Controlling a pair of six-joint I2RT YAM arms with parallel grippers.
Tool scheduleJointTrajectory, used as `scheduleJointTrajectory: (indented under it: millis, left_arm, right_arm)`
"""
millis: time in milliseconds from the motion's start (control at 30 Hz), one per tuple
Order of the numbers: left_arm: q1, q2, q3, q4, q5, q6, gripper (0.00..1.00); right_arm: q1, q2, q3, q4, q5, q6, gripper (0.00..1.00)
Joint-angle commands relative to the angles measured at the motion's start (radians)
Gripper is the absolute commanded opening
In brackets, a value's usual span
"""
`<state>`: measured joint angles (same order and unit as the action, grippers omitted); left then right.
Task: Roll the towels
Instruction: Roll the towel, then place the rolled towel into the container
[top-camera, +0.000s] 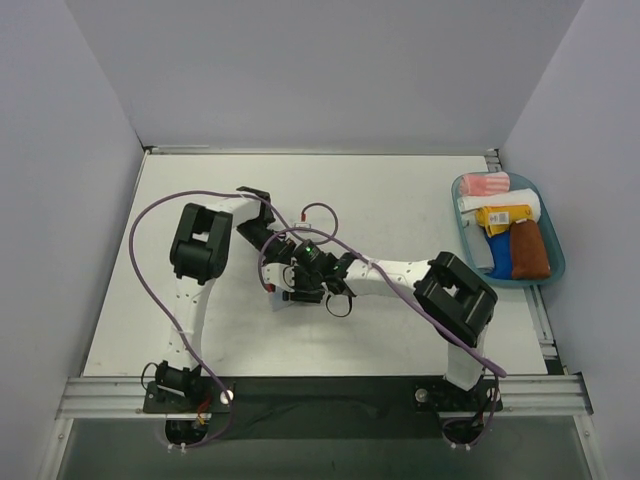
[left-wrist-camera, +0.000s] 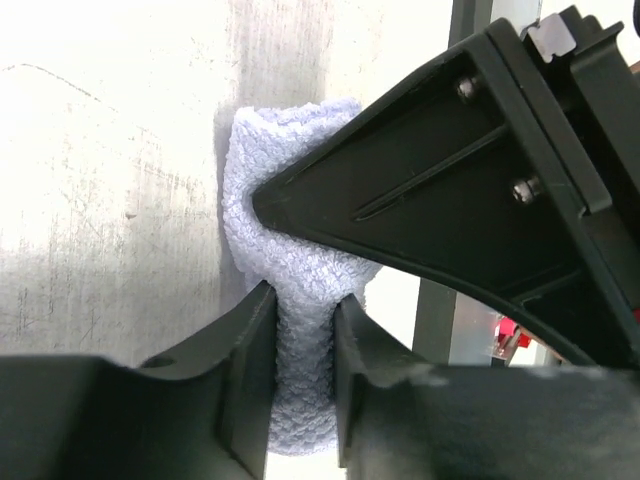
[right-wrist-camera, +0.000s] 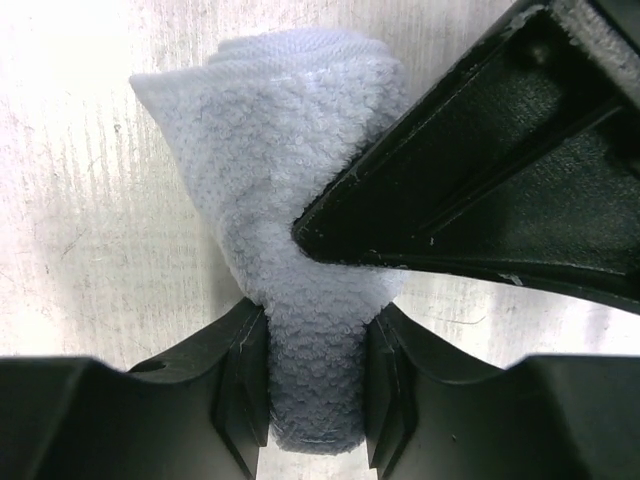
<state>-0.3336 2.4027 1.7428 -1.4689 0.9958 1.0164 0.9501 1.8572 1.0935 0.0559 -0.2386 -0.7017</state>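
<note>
The pale-blue towel (right-wrist-camera: 290, 200) is bunched into a short, thick roll and sits between the two hands, gripped by both at once. The left hand (left-wrist-camera: 302, 300) is closed on it: in the left wrist view its two fingers (left-wrist-camera: 258, 340) pinch a narrow waist into the cloth, with the fuller part of the roll bulging out just beyond the fingertips. The right hand (right-wrist-camera: 318, 315) is also clamped on the towel, its fingers (right-wrist-camera: 245, 370) pressing in from both sides so that the terry squeezes between them and swells wide ahead of the tips. Each hand reaches across the other's view from the upper right, and the tip of its dark finger touches the roll's side. Under the hands the towel's lower edge lies against the pale, scratched table (top-camera: 400, 190), where the two wrists meet in the top view. Well apart from both hands, out to the right beyond the right arm's elbow, a teal tray (top-camera: 556, 262) holds the rust-brown towel (top-camera: 528, 250) beside a blue cloth (top-camera: 500, 255), with a yellow cloth (top-camera: 503, 216), a white cloth (top-camera: 500, 203) and a pink-and-white striped cloth (top-camera: 486, 184) farther back.
</note>
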Motion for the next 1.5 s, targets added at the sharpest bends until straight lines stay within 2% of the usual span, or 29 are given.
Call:
scheduleJointTrajectory:
  millis: [0, 100, 267, 600, 633, 767, 800, 833, 1000, 1133, 1200, 1267, 1300, 1400, 1467]
  left_arm:
    - [0.021, 0.009, 0.003, 0.057, -0.095, 0.050, 0.36]
    - [0.039, -0.040, -0.015, 0.082, -0.112, 0.031, 0.48]
    - [0.122, -0.126, -0.009, 0.091, -0.132, 0.007, 0.62]
    - [0.304, -0.367, 0.018, 0.289, -0.210, -0.203, 0.66]
    - [0.314, -0.390, 0.014, 0.306, -0.212, -0.220, 0.79]
    - [0.324, -0.537, -0.038, 0.387, -0.264, -0.301, 0.81]
    - [0.323, -0.568, -0.049, 0.403, -0.272, -0.312, 0.85]
    - [0.323, -0.597, -0.061, 0.418, -0.279, -0.321, 0.97]
    - [0.321, -0.767, -0.092, 0.496, -0.307, -0.421, 0.97]
    - [0.280, -0.859, -0.107, 0.548, -0.386, -0.544, 0.97]
    - [0.213, -0.901, -0.117, 0.584, -0.518, -0.658, 0.97]
    - [0.154, -0.938, -0.126, 0.581, -0.598, -0.706, 0.97]
    - [0.087, -0.951, -0.137, 0.584, -0.674, -0.734, 0.97]
    - [0.003, -0.993, -0.180, 0.596, -0.759, -0.797, 0.97]
    - [-0.013, -1.007, -0.189, 0.593, -0.776, -0.835, 0.97]
  right_arm:
    - [0.004, 0.051, 0.023, -0.172, -0.123, 0.005, 0.12]
    - [0.004, 0.057, 0.032, -0.247, -0.157, 0.008, 0.00]
    - [0.004, 0.040, 0.025, -0.333, -0.177, 0.050, 0.00]
    - [-0.011, -0.027, 0.014, -0.392, -0.130, 0.214, 0.00]
    - [-0.025, -0.035, 0.011, -0.392, -0.127, 0.241, 0.00]
    - [-0.088, -0.084, 0.012, -0.399, -0.143, 0.304, 0.00]
    - [-0.105, -0.095, 0.013, -0.399, -0.143, 0.314, 0.00]
    - [-0.117, -0.102, 0.013, -0.401, -0.145, 0.321, 0.00]
    - [-0.238, -0.187, 0.026, -0.425, -0.165, 0.402, 0.00]
    - [-0.352, -0.259, 0.051, -0.467, -0.165, 0.459, 0.00]
    - [-0.401, -0.297, 0.071, -0.510, -0.145, 0.476, 0.00]
    - [-0.485, -0.335, 0.097, -0.534, -0.119, 0.510, 0.00]
    - [-0.513, -0.345, 0.107, -0.565, -0.107, 0.518, 0.00]
    - [-0.623, -0.375, 0.164, -0.641, -0.056, 0.531, 0.00]
    - [-0.712, -0.404, 0.200, -0.672, -0.027, 0.536, 0.00]
